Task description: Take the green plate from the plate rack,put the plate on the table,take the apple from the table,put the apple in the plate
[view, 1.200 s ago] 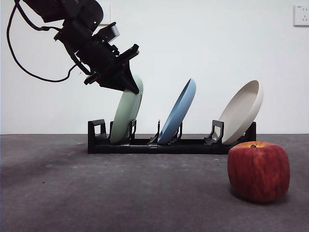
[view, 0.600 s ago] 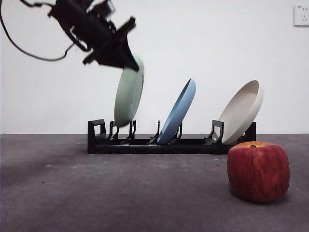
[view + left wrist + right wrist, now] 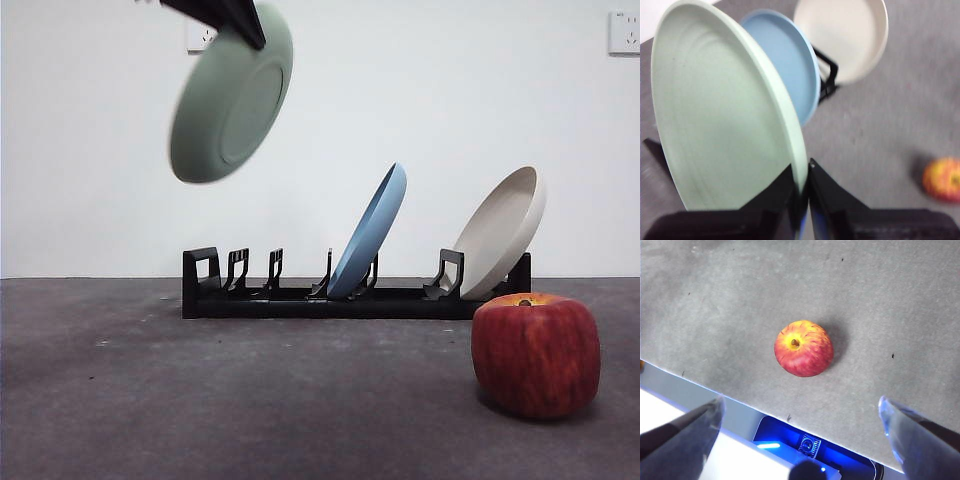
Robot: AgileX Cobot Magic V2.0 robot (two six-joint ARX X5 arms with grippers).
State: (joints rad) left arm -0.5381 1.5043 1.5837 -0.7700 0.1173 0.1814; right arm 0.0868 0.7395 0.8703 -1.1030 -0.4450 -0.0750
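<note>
While the left pincer [image 3: 801, 192] gripped the green plate [image 3: 231, 96] by its rim, jaws pinched tight on either face of the edge, the plate hung high in the air, tilted, its underside turned toward the front camera and its hollow face toward the wrist camera. It hung clear above the plate rack [image 3: 350, 290], over the rack's vacated end slots, touching nothing but the jaws. The relation that mattered was straight down and forward: bare tabletop [image 3: 250, 400] lay below and in front of the rack, and the plate, held nearly on edge, would in my judgement need to be turned flat before it was set there.

Matte, pale sage, round and shallow, the plate showed a raised rim and faint concentric rings inside. Beside its former place a blue plate [image 3: 368, 232] leaned in the middle slots, and a cream plate [image 3: 500, 232] leaned at the far end; both looked equally matte. The rack was low, long, black plastic with paired upright holders.

Well apart, the right pincer [image 3: 800, 427] hovered above the apple [image 3: 803, 348], jaws spread wide and empty. That arm was plainly the nearer to the fruit. The apple, blocky and red with a yellow patch at the stem, sat on the speckled grey tabletop in front of the rack's cream-plate end.
</note>
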